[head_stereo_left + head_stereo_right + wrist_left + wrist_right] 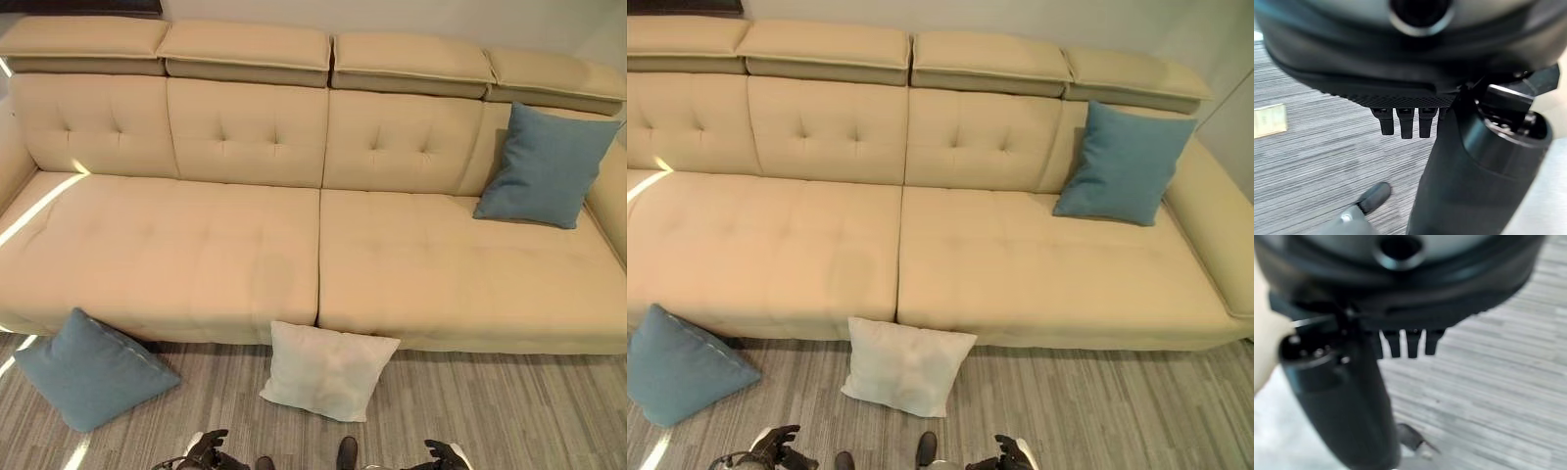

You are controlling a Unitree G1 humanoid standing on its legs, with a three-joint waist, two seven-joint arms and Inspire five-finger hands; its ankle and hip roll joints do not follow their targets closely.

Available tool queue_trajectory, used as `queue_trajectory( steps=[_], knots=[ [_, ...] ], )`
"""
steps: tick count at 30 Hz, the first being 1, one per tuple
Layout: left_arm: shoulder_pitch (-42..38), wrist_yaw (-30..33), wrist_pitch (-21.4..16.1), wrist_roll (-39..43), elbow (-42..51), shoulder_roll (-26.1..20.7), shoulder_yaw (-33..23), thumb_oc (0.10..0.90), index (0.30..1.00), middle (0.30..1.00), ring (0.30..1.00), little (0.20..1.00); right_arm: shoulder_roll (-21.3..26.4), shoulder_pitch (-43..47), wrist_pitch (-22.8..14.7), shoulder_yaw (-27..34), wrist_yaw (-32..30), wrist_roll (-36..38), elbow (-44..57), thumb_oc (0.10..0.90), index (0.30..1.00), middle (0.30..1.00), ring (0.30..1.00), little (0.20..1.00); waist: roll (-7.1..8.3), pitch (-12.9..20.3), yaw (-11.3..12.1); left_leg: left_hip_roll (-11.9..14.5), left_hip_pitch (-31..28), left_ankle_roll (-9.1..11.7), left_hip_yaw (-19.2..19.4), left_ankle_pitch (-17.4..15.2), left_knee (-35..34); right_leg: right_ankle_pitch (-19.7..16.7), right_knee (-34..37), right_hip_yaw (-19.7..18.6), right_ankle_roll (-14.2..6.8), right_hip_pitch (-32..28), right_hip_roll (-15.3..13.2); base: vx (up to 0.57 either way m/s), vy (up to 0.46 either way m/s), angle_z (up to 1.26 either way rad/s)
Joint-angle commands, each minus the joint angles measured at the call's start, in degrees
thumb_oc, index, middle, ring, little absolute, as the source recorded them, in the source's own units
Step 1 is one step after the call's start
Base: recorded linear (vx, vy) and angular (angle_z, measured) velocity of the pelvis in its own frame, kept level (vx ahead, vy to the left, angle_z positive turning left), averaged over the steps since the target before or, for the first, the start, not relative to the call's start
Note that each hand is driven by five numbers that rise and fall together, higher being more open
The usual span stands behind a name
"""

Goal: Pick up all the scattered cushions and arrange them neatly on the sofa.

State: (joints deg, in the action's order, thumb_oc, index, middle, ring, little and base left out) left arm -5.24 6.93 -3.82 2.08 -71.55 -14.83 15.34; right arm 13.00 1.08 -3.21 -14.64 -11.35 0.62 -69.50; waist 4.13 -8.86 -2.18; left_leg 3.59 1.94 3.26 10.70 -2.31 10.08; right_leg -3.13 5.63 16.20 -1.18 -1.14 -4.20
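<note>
Living room setting: long beige sofa against far wall, throw cushions, grey striped carpet floor.

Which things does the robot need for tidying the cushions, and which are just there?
For the job:
- blue cushion on the floor
- white cushion on the floor
- blue cushion on the sofa, leaning on the backrest
- sofa
- left robot hand and right robot hand, both holding nothing

Just there:
- striped grey floor

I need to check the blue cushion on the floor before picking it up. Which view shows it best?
The left eye view: the blue square fabric cushion on the floor shows whole, leaning against the sofa front. The right eye view crops its left corner. The wrist views show grey floor instead.
</note>
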Motion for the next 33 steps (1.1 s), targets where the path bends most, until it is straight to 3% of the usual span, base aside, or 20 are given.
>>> queue_trajectory(
  steps=[1, 4, 7, 8, 20, 26, 29, 31, 33],
  knots=[
    [-2.7, 0.7, -2.0, 0.5, 0.9, 0.6, 0.7, 0.8, 0.9, 0.9, 0.9, 0.9, 4.3, 3.3, -1.3, -0.6, -1.9, 1.8, -0.5, 0.8, 0.9, 0.9, 0.9, 0.9, 1.2, -2.8, 0.0, -1.8, 4.6, 0.1, -4.3, -0.7, 11.4, 4.3, -5.4, -4.1, -0.7, 1.3, 0.4, 0.06, -0.024, 0.03],
    [-2.4, 0.7, -2.1, 1.7, 1.4, 1.0, 0.9, 0.8, 0.9, 0.9, 0.9, 0.9, 4.8, 3.1, -1.2, -0.5, -2.0, 2.0, -0.6, 0.8, 0.9, 0.9, 0.9, 0.9, 1.51, -2.4, 0.3, -1.0, 5.3, -0.6, -5.9, -2.8, 6.5, 4.9, -4.2, -4.9, -1.5, 0.2, 0.2, 0.14, 0.021, -0.23],
    [-2.1, 1.0, -2.3, 1.2, 1.2, 1.0, 1.5, 0.8, 0.9, 0.9, 0.9, 0.9, 5.1, 2.9, -1.4, -0.4, -2.3, 2.0, -0.4, 0.8, 0.9, 0.9, 0.9, 0.9, 1.2, -2.2, 0.9, 0.2, 5.7, -0.2, -7.3, 0.2, -0.7, 5.5, -3.3, -5.7, -2.2, -1.4, 0.2, 0.2, 0.137, -0.08],
    [-1.7, 0.7, -2.3, 1.3, 0.6, 1.3, 1.2, 0.8, 0.9, 0.9, 0.9, 0.9, 5.2, 2.6, -1.4, -0.1, -2.0, 1.8, -0.7, 0.8, 0.9, 0.9, 0.9, 0.9, 0.44, -1.9, 1.5, -0.8, 4.8, 0.0, -11.2, 0.7, -4.1, 5.9, -3.2, -7.6, -2.6, -1.8, 0.6, 0.15, 0.163, -0.13],
    [-2.6, 1.8, -2.3, 2.3, 0.9, -1.3, -0.5, 0.8, 0.9, 0.9, 0.9, 0.9, 4.5, 3.6, -1.1, 1.2, -2.3, 3.8, -0.7, 0.8, 0.9, 0.9, 0.9, 0.9, 0.43, -2.4, 1.8, -2.9, 3.6, -2.6, -6.5, -0.3, -6.8, 4.2, -5.2, -10.8, -5.1, 1.8, -2.7, 0.05, 0.139, -0.42],
    [-6.5, 4.4, -4.8, 8.2, 5.4, -2.8, -1.5, 0.8, 0.9, 0.9, 0.9, 0.9, 5.6, 7.1, -3.2, 3.7, -4.2, 10.1, 3.1, 0.8, 0.9, 0.9, 0.9, 0.9, 0.05, -5.8, 1.2, -3.2, 9.9, -2.7, -5.5, -0.1, -4.9, 2.8, -7.4, -11.1, -5.2, 9.4, -3.6, -0.11, 0.0, -0.11],
    [-10.0, 6.9, -7.3, 13.3, 10.8, -3.9, -0.9, 0.8, 0.9, 0.9, 0.9, 0.9, 7.0, 11.4, -5.1, 4.6, -6.7, 14.2, 7.3, 0.8, 0.9, 0.9, 0.9, 0.9, -1.19, -8.3, 0.6, -3.2, 18.1, -2.2, -5.0, 0.4, -1.8, 2.0, -10.9, -11.4, -4.8, 18.6, -4.1, -0.19, -0.034, 0.01],
    [-10.9, 7.5, -7.7, 13.6, 11.8, -4.1, -0.6, 0.8, 0.9, 0.9, 0.9, 0.9, 7.4, 12.7, -5.5, 4.4, -7.5, 14.6, 8.5, 0.8, 0.9, 0.9, 0.9, 0.9, -1.55, -8.6, 0.5, -3.1, 20.0, -2.1, -4.9, 0.5, -1.0, 2.0, -11.8, -11.4, -4.8, 20.7, -4.1, -0.09, -0.023, -0.05],
    [-14.1, 9.8, -8.5, 15.2, 14.0, -4.3, -0.1, 0.8, 0.9, 0.9, 0.9, 0.9, 8.5, 16.8, -6.6, 4.5, -10.6, 15.5, 11.9, 0.8, 0.9, 0.9, 0.9, 0.9, -2.49, -9.9, 0.4, -2.5, 27.0, -2.0, -4.4, 0.9, 1.8, 1.9, -14.4, -11.0, -4.6, 28.0, -4.2, -0.14, -0.037, -0.19]
  ],
)
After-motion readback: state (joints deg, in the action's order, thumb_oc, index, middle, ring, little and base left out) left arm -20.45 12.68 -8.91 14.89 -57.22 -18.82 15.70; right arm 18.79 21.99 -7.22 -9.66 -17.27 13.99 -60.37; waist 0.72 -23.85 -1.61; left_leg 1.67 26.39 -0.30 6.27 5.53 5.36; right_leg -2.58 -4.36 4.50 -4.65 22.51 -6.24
